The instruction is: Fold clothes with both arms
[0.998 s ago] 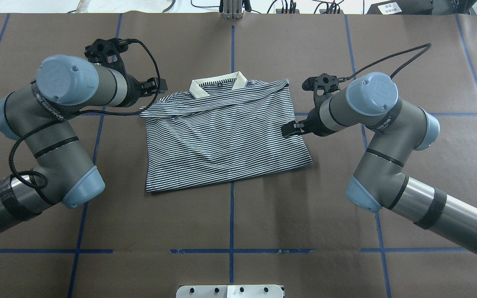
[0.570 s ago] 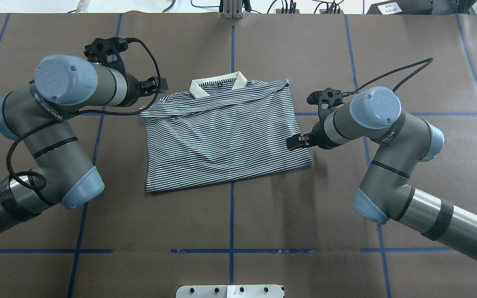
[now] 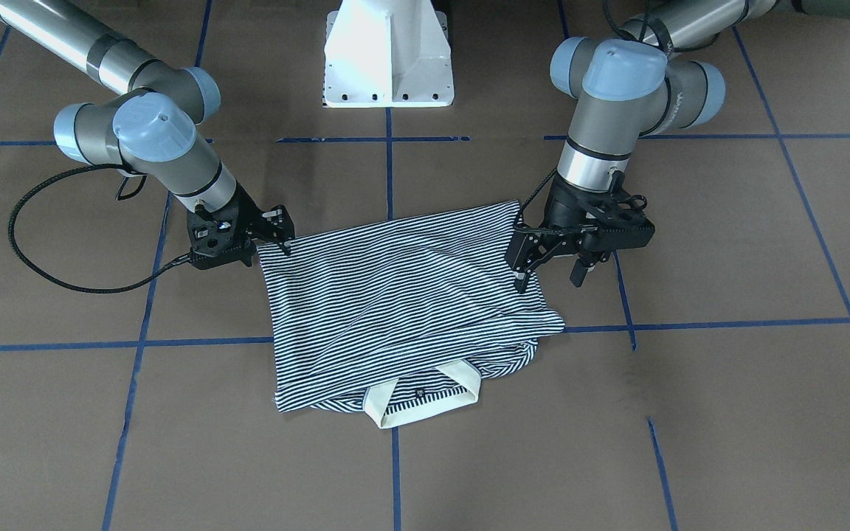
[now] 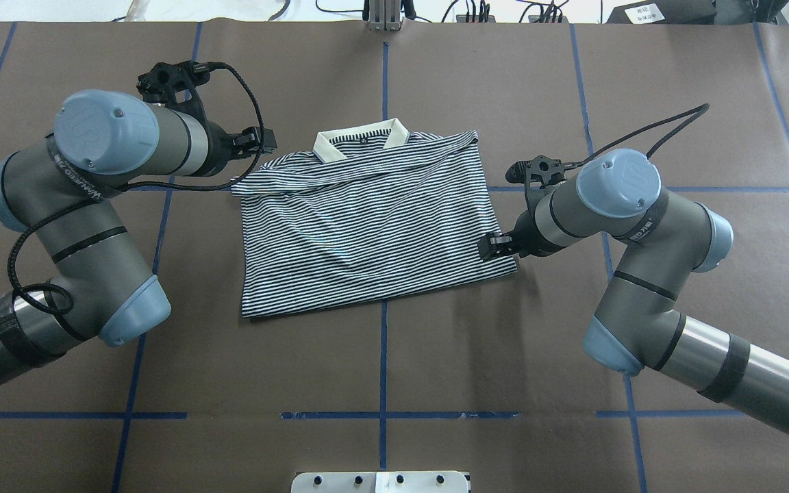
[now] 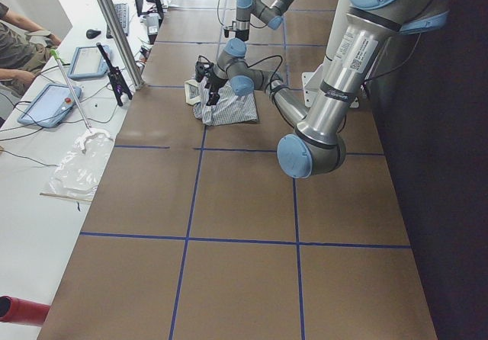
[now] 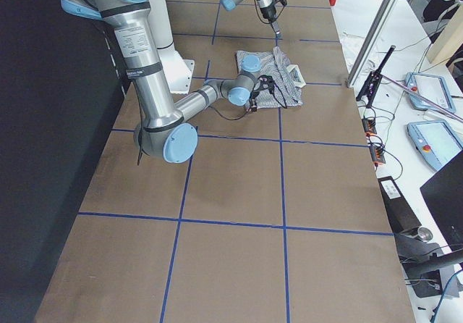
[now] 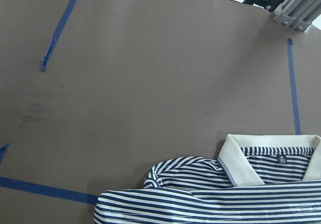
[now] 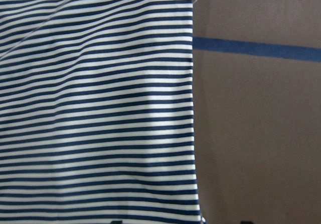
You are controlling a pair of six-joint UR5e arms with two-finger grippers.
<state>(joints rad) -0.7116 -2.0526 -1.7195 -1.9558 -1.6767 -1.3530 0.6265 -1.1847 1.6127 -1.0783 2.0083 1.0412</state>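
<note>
Brown table: polo shirt lies between left hand, spread empty, and right hand, opening unclear.

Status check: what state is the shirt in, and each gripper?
polo shirt: flat on the table, sides folded in, collar away from the robot, not gripped.
left gripper: open, over the shirt's edge near the shoulder.
right gripper: open, at the opposite edge near the hem.

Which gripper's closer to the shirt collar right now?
Left. The left gripper is just off one side of the shirt, level with the collar; the right gripper is at the opposite side edge, nearer the hem.
</note>
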